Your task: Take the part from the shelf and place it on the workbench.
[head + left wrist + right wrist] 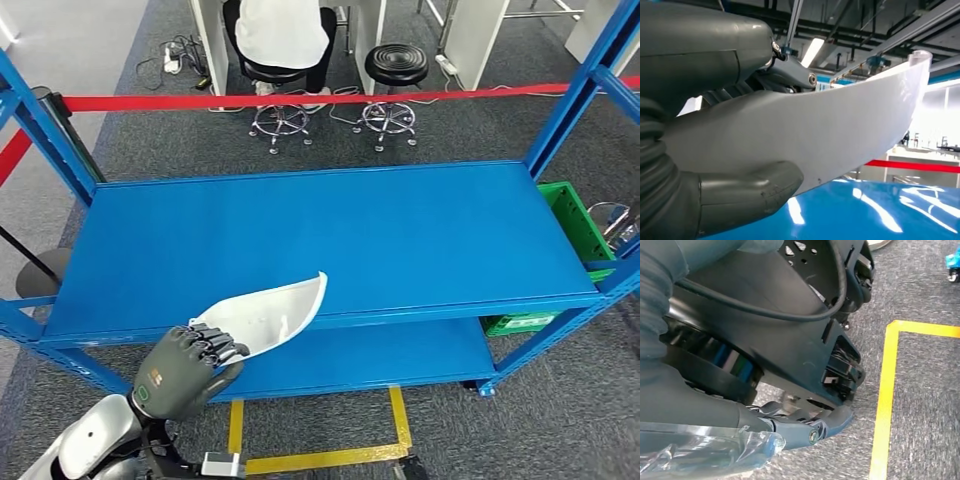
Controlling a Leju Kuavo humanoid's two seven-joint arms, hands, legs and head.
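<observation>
I see my left hand (185,368) gripping the white curved part (268,314) by its broad end, dark fingers (215,347) wrapped over the upper face and, in the left wrist view, the thick thumb (749,195) pressed against the other face. The part sticks out over the front edge of the blue shelf (340,235), its narrow end raised above the shelf's top deck and not touching it. My right hand (753,432) hangs low over grey carpet, near a yellow floor line (885,390); I cannot tell how its fingers sit. Beyond the shelf, a person (275,30) sits on a stool behind a red barrier tape (302,99), and a green crate (577,225) stands at the shelf's right end.
</observation>
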